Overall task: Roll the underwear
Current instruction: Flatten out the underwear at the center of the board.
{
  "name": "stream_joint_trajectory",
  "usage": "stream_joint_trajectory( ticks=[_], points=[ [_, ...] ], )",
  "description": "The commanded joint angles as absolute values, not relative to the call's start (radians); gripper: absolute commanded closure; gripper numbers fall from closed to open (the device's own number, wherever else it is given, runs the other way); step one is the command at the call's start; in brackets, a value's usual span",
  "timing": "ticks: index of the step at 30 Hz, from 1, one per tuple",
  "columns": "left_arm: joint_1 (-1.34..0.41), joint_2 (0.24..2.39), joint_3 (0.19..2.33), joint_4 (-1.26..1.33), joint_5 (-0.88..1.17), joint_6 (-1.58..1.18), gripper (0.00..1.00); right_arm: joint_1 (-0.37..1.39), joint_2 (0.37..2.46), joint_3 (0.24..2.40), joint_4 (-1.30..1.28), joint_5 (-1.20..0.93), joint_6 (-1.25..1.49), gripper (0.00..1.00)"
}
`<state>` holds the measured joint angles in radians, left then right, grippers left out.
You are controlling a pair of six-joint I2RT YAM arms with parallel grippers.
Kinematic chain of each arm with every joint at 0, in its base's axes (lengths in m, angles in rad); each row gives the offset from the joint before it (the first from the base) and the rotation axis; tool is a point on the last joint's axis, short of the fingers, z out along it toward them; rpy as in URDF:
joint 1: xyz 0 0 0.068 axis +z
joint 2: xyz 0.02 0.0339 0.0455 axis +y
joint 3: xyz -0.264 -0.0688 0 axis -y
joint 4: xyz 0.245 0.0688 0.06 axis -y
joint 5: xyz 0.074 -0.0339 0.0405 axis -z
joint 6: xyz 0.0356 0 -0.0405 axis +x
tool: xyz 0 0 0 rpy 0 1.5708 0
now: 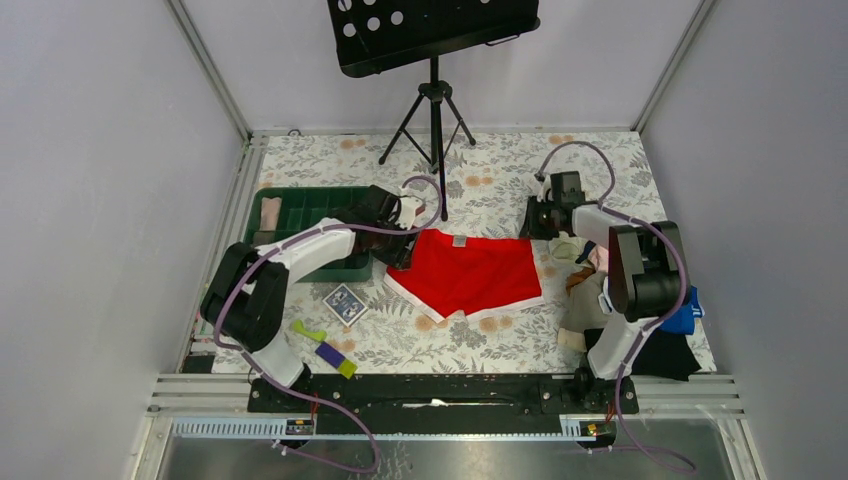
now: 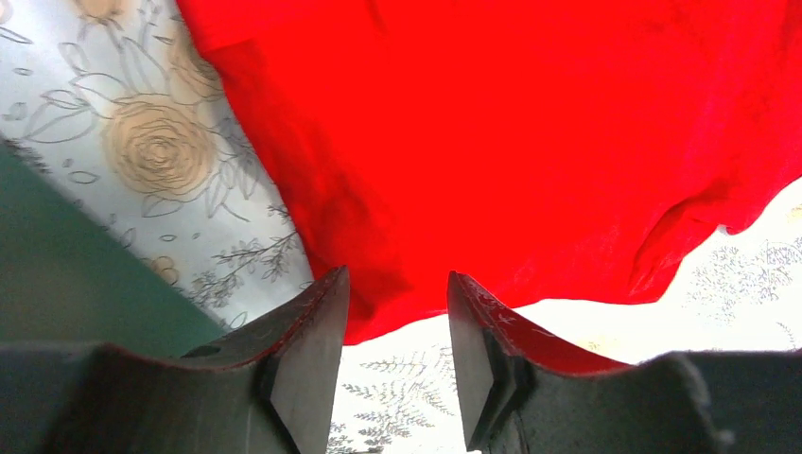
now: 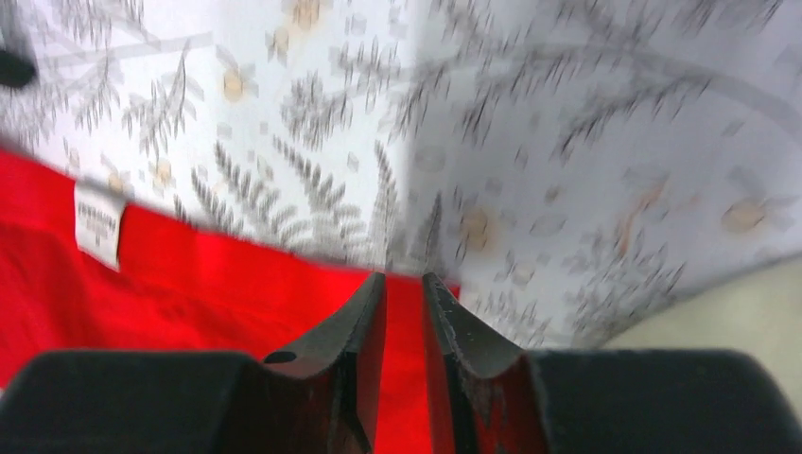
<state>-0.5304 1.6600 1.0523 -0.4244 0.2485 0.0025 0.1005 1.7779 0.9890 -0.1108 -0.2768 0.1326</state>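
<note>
The left gripper (image 2: 397,284) sits low at the far left corner of the underwear (image 1: 465,270). Its jaws stand apart, and the wrist view shows bare floral tablecloth (image 2: 397,397) in the gap, with the red edge just at the fingertips. Nothing is pinched there. The left arm reaches forward from its base, elbow bent out to the left, forearm angled in toward the cloth.

The right gripper (image 3: 405,279) is at the far right corner of the underwear. Its jaws are drawn to a narrow slit with red cloth showing in it. The wrist view is blurred, so I cannot tell whether they pinch the fabric. The right arm stands up steeply from its base and folds over, with the wrist tipped down.

The underwear lies spread flat in the middle of the table. A small white label (image 3: 97,222) sits at its far edge, and a pale trim runs along its near edges.

Left of the underwear, just behind the left gripper, is a green tray (image 1: 310,210). A card pack (image 1: 345,303) lies near the underwear's near left corner. A heap of clothes (image 1: 600,300) crowds its right side. Beyond its far edge is open tablecloth, up to the feet of a music stand (image 1: 432,100). On its near side the tablecloth is bare up to the arms' base rail.
</note>
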Motion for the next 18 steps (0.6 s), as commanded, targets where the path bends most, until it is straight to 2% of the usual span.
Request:
stream_joint_trajectory(
  ticks=[1, 5, 11, 18],
  points=[
    [-0.529, 1.584, 1.042, -0.383, 0.185, 0.002, 0.51, 0.104, 1.825, 1.121, -0.044, -0.172, 0.095, 0.73],
    [-0.529, 1.581, 1.049, -0.389, 0.183, 0.003, 0.48, 0.105, 1.781, 1.147, -0.042, -0.243, 0.108, 0.67],
    [-0.529, 1.602, 1.075, -0.377, 0.184, 0.007, 0.47, 0.103, 1.564, 1.061, -0.120, -0.326, 0.158, 0.53],
    [-0.529, 1.699, 1.206, -0.367, 0.133, 0.089, 0.47, 0.103, 1.343, 0.978, -0.254, -0.434, 0.073, 0.51]
  ],
)
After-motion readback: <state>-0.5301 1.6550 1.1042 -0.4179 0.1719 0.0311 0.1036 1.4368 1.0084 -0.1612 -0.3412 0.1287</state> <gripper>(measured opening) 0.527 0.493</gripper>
